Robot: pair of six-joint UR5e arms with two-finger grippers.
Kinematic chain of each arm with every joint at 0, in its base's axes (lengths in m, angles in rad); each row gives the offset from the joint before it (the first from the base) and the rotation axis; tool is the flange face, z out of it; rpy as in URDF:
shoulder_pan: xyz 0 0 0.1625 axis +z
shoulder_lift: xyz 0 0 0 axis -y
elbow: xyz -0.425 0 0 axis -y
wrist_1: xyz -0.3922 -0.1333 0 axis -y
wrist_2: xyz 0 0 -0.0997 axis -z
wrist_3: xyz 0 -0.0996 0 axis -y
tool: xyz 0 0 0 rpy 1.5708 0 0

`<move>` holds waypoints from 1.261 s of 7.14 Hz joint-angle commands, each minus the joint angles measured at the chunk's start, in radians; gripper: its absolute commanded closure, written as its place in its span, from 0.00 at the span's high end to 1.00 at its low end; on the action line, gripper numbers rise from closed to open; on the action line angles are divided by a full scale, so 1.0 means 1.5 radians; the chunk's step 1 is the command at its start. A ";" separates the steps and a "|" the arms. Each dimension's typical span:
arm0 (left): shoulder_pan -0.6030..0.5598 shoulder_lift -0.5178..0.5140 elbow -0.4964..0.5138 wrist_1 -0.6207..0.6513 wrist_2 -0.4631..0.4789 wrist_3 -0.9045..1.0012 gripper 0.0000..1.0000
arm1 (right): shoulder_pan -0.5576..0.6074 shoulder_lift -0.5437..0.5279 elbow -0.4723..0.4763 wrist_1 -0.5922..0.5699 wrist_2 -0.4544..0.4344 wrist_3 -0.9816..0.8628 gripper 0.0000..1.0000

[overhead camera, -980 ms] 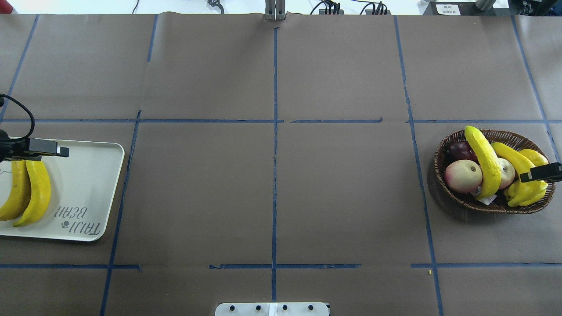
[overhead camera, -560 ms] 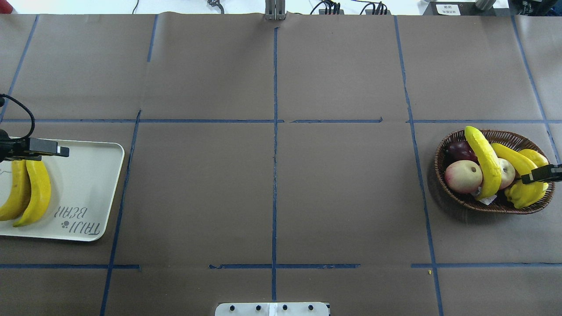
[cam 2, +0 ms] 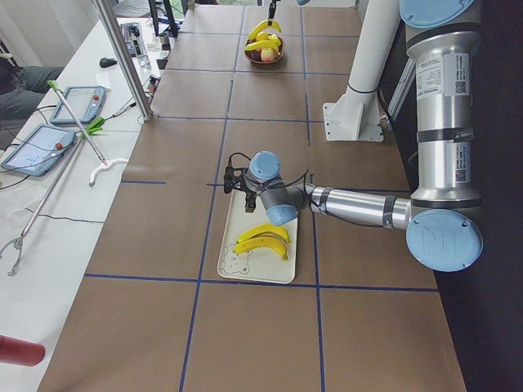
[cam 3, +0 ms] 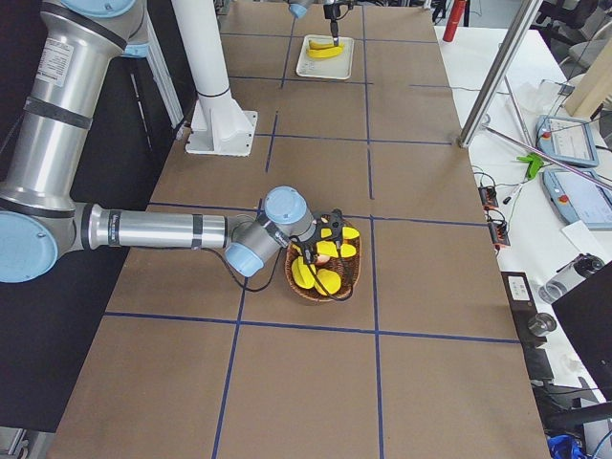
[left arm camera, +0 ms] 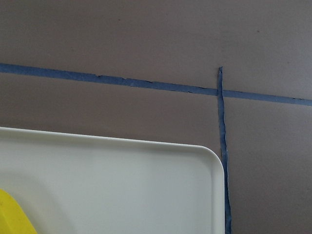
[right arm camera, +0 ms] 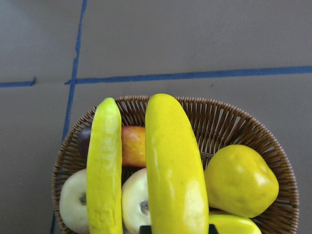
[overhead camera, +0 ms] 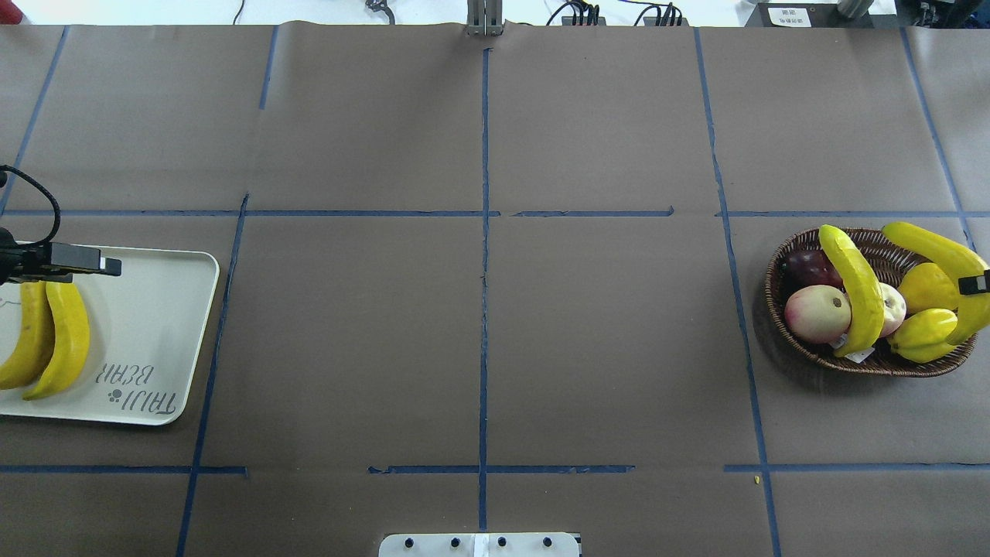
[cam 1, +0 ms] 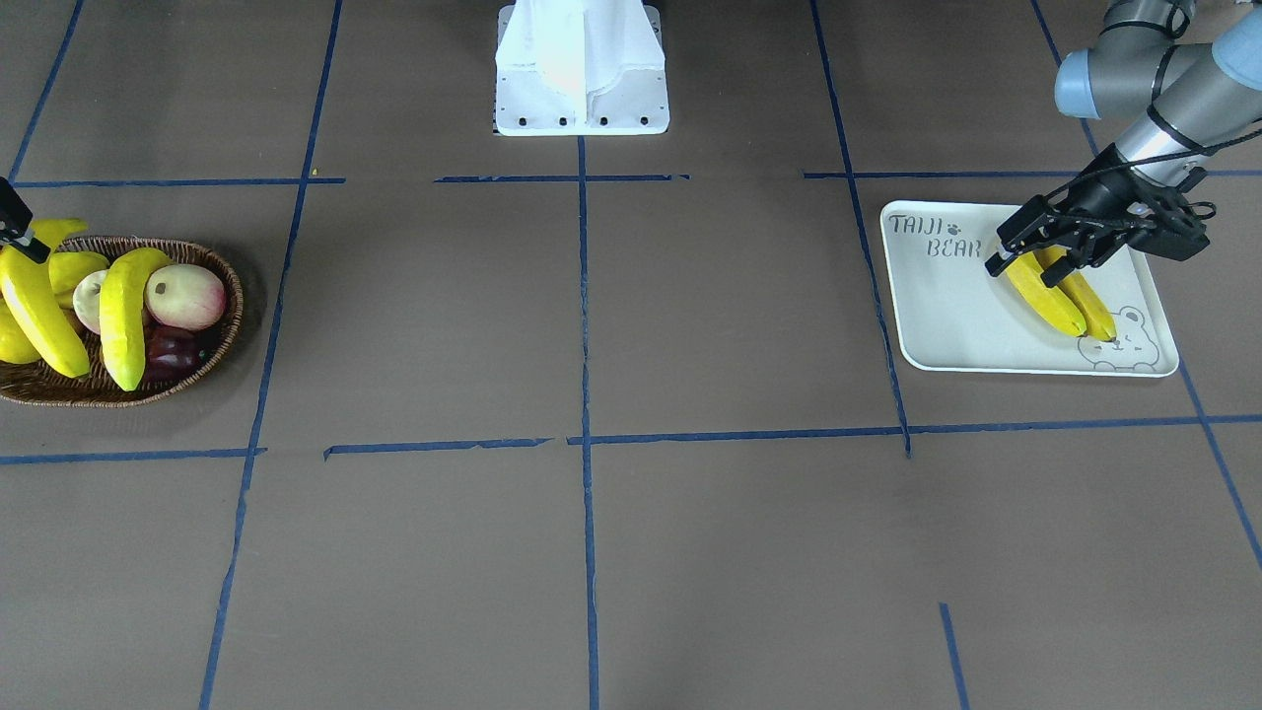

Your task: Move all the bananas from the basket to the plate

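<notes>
Over the basket (right arm camera: 229,122), the right gripper (overhead camera: 974,283) is closed on the raised banana (overhead camera: 932,249). It holds the fruit partway along its length, slanting above the rim and apart from the heap below. Under it, one more banana (overhead camera: 855,286) lies across the other fruit: a peach-coloured fruit (overhead camera: 816,313), a dark purple fruit (overhead camera: 808,267), a yellow pear-like fruit (overhead camera: 928,288) and a ridged yellow-green fruit (overhead camera: 924,336).

At the other end of the bench (overhead camera: 495,348), the left gripper (cam 1: 1016,251) hangs just above the white plate (cam 1: 946,316). Its jaws appear parted and it has hold of nothing. Beneath it the pair of bananas (cam 1: 1060,296) lies side by side, touching, near the printed bear.

By my reading the job is about half done. Two bananas are delivered, one is lifted but not yet carried across, and one waits in the basket.

Much is cut off. The right gripper sits at the very edge of both the overhead and front-facing views, and its own wrist camera shows only dark slivers at the bottom. The contact on the fruit cannot be checked. In the overhead view the raised banana's lower end overlaps the ridged fruit, so I cannot tell whether it is clear of it. The plate runs off the overhead frame, and the left wrist view shows only a plate corner and a yellow sliver. Whether anything lies buried under the fruit pile is not visible.
</notes>
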State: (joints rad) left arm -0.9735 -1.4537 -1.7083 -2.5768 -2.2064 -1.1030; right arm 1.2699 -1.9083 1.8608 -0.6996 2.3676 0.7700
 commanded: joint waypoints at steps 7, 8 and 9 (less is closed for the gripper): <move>0.050 -0.249 0.005 0.001 0.009 -0.442 0.99 | -0.363 0.459 0.022 -0.062 -0.331 0.523 0.00; 0.059 -0.325 0.038 0.000 0.011 -0.564 0.99 | -0.452 0.491 0.023 -0.064 -0.467 0.532 0.00; 0.068 -0.380 0.064 0.001 0.031 -0.628 0.99 | -0.530 0.505 0.023 -0.066 -0.572 0.531 0.00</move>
State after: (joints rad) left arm -0.8907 -1.9170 -1.6554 -2.5775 -2.1836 -1.8986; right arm 0.6188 -1.1911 1.8953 -0.7961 1.7072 1.5574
